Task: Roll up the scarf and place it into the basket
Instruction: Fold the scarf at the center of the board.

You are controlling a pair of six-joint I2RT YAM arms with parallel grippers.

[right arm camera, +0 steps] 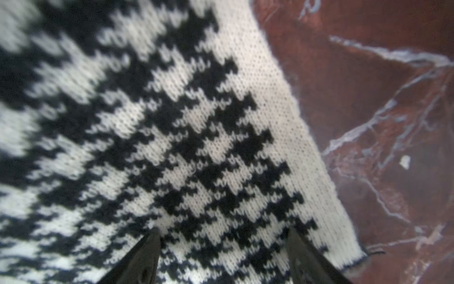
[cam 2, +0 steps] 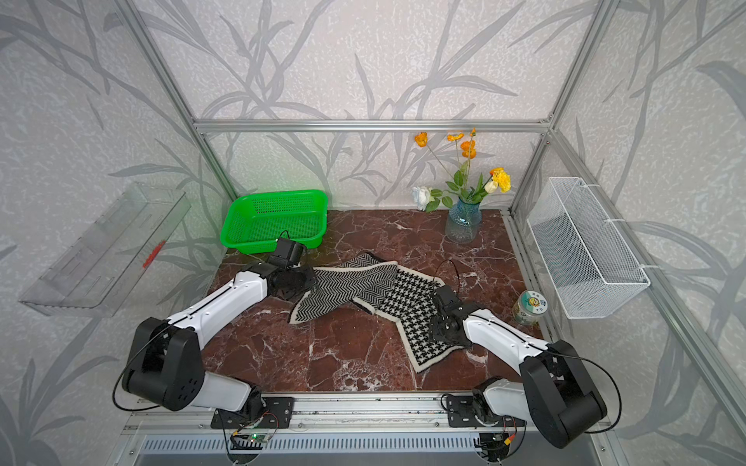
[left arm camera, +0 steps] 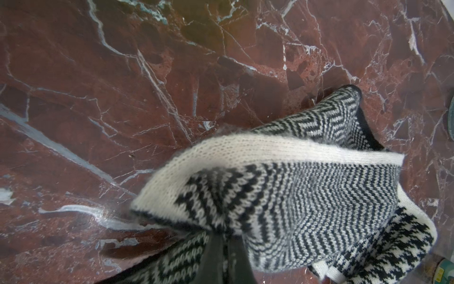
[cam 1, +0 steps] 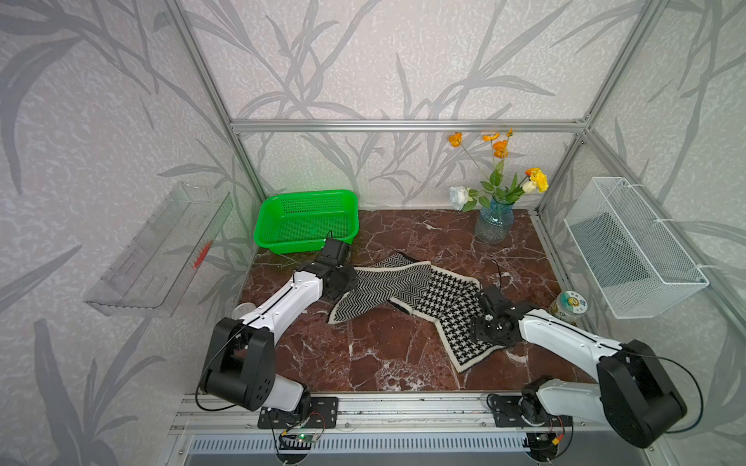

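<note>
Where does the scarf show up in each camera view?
Top view: scarf near centre, just below the middle.
Top view: scarf, same place.
Left wrist: scarf lower right, bunched in the shut left gripper.
Right wrist: scarf fills the left, under the right gripper.
Shared landmark: red marble table.

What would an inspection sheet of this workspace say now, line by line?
Surface: marble tabletop, red-brown, white veins.
Job's things: scarf spread out, unrolled; green basket in far left corner, scarf not inside.
Clutter: vase of flowers at the back; small jar at right edge.
Grippers: left gripper shut on scarf's herringbone end; right gripper, fingers apart over houndstooth end.
Cables: black cable looping off each arm.
Surroundings: clear tray on left wall; wire-mesh basket on right wall.
</note>
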